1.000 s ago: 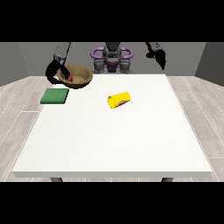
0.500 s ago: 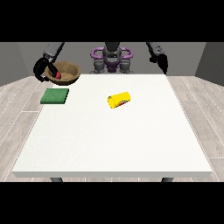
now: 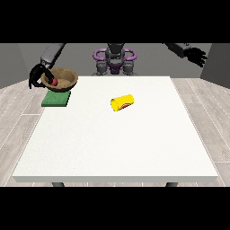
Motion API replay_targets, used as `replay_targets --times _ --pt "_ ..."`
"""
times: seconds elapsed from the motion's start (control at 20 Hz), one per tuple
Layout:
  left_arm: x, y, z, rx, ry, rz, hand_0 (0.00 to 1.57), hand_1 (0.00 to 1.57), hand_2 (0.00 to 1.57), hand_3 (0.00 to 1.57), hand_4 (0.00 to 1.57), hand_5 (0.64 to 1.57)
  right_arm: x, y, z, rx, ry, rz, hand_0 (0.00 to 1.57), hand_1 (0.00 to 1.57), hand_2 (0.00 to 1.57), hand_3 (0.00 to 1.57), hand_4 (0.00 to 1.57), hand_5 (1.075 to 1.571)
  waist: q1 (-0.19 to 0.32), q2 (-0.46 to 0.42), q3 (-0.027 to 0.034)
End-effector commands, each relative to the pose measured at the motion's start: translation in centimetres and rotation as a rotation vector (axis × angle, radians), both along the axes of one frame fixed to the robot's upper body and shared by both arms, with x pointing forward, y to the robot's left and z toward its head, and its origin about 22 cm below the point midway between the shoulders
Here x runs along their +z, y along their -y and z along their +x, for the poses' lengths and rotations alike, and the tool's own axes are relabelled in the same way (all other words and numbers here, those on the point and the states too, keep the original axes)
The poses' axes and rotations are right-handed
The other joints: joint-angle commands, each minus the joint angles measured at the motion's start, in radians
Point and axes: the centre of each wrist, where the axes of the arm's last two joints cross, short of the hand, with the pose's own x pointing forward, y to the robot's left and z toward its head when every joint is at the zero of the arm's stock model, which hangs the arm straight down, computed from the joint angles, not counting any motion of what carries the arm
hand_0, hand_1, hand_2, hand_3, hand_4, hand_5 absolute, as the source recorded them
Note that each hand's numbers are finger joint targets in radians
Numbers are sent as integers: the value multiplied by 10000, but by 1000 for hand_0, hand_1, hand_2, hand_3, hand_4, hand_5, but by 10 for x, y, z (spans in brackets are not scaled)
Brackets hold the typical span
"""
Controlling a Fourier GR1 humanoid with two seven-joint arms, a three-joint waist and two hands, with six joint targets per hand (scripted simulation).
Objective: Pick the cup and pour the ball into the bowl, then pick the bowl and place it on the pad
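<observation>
Table's (image 3: pixel 112 143) far-left corner: bowl (image 3: pixel 63 80), gripped by view-left hand (image 3: pixel 38 76), now nearer green pad (image 3: pixel 56 99); other hand (image 3: pixel 196 55) spread open.

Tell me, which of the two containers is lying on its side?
The yellow cup, alone near the table's middle. The brown bowl stays mouth-up, held by the hand at the view's left above the green pad.

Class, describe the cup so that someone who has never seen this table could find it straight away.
Start at the white table and look near its middle, slightly toward the robot. The cup lies there on its side, alone. It is bright yellow, unlike the brown bowl and green pad at the far corner on the view's left.
</observation>
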Motion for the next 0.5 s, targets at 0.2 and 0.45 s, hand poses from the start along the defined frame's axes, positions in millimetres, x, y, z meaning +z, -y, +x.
replay_targets --times 0.2,0.45 --pt "34 -89 -30 688 1085 -393 0 0 0 0 1213 1565 4 8 -3 -175 1270 -106 1571 1571 1571 0 763 1567 -78 882 -2" --pt "55 -99 -29 513 1361 -195 0 0 0 0 1189 1558 29 30 -1 -1688 1229 193 1571 1571 1571 709 0 1560 -12 1277 -2"
